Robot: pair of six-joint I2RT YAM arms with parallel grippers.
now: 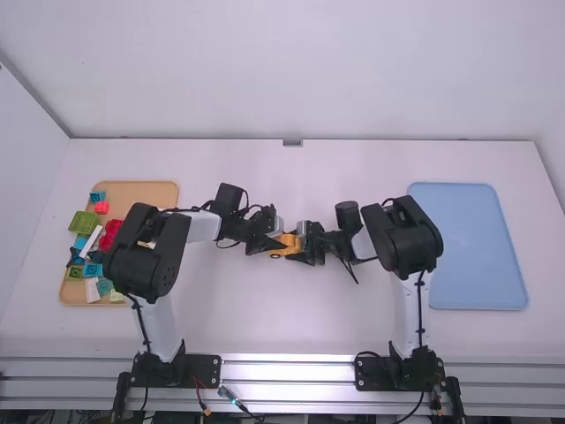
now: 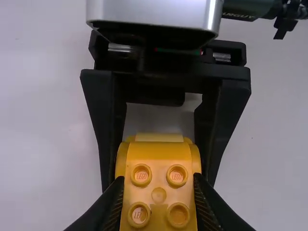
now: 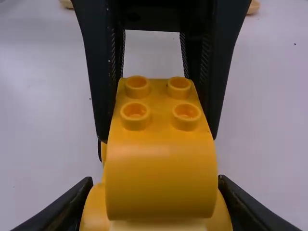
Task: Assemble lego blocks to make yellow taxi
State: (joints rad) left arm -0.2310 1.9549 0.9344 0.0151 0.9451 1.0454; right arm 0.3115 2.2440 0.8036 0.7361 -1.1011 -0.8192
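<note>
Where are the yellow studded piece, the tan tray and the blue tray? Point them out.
Yellow studded piece [image 3: 160, 178]: right wrist view, on its smooth curved end.
Tan tray [image 1: 155, 192]: high view, on its bare far part.
Blue tray [image 1: 468, 247]: high view, on its flat middle.

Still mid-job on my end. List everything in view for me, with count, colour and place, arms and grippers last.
taxi: one, yellow, mid-table between the grippers
tan tray: one, tan, table's left side
blocks: several, partly hidden, exact count unclear; green, red, blue, white, at the tan tray
blue tray: one, blue, table's right side
table: one, white, under it all
rail: one, metallic, table's near edge
arms: two, white and black, bases at the near edge
left gripper: one, black, shut on the taxi
right gripper: one, black, shut on the taxi, facing the left one
</note>
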